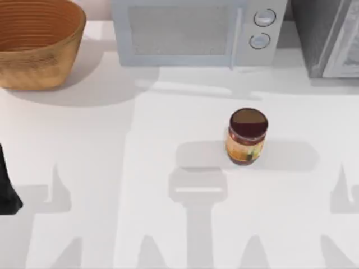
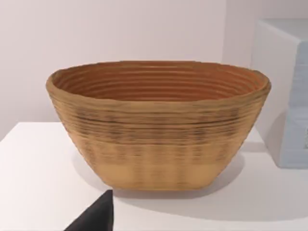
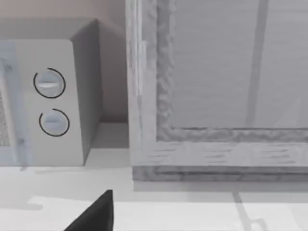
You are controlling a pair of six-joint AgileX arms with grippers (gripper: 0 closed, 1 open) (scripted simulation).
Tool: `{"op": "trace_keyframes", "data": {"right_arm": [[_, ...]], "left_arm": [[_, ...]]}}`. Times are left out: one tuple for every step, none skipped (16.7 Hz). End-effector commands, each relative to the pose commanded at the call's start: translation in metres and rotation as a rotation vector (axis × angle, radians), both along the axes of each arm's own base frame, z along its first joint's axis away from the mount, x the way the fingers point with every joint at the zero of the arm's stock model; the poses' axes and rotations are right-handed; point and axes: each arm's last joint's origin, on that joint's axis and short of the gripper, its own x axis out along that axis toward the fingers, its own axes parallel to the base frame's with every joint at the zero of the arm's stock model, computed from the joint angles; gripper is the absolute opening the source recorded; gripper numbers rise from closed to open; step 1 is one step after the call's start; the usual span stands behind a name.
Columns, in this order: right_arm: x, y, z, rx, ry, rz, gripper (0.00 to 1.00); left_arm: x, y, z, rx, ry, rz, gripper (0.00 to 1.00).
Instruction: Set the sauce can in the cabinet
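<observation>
The sauce can (image 1: 247, 137) stands upright on the white table, right of centre, with a dark maroon top and an orange-yellow label. No gripper is near it. The cabinet (image 1: 322, 36) is the dark grey speckled box at the back right. Its paler framed door panel (image 3: 226, 72) is close in front of the right wrist camera. A dark part of my right gripper (image 3: 94, 215) shows low in the right wrist view, facing the cabinet. My left arm (image 1: 7, 189) is parked at the table's left edge. A dark part of my left gripper (image 2: 94, 216) shows in the left wrist view.
A large woven basket (image 1: 36, 42) stands at the back left and is also seen close in the left wrist view, basket (image 2: 159, 125). A light silver-blue microwave (image 1: 196, 31) with two round knobs (image 3: 50, 101) sits at the back centre, beside the cabinet.
</observation>
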Motion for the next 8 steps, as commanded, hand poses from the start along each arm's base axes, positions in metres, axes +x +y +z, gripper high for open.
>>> {"op": "trace_keyframes", "data": {"right_arm": [[0.0, 0.0, 0.0, 0.0, 0.0, 0.0, 1.0], [0.0, 0.0, 0.0, 0.0, 0.0, 0.0, 1.0], [0.0, 0.0, 0.001, -0.002, 0.002, 0.008, 1.0], [0.001, 0.001, 0.003, -0.006, 0.006, 0.024, 1.0], [0.001, 0.002, 0.006, -0.012, 0.013, 0.047, 1.0], [0.003, 0.003, 0.01, -0.021, 0.022, 0.076, 1.0], [0.004, 0.004, 0.015, -0.032, 0.036, 0.112, 1.0], [0.007, 0.006, 0.02, -0.046, 0.053, 0.152, 1.0]], "left_arm": [[0.0, 0.0, 0.0, 0.0, 0.0, 0.0, 1.0], [0.0, 0.0, 0.0, 0.0, 0.0, 0.0, 1.0], [0.0, 0.0, 0.0, 0.0, 0.0, 0.0, 1.0], [0.0, 0.0, 0.0, 0.0, 0.0, 0.0, 1.0], [0.0, 0.0, 0.0, 0.0, 0.0, 0.0, 1.0], [0.0, 0.0, 0.0, 0.0, 0.0, 0.0, 1.0], [0.0, 0.0, 0.0, 0.0, 0.0, 0.0, 1.0], [0.0, 0.0, 0.0, 0.0, 0.0, 0.0, 1.0]]}}
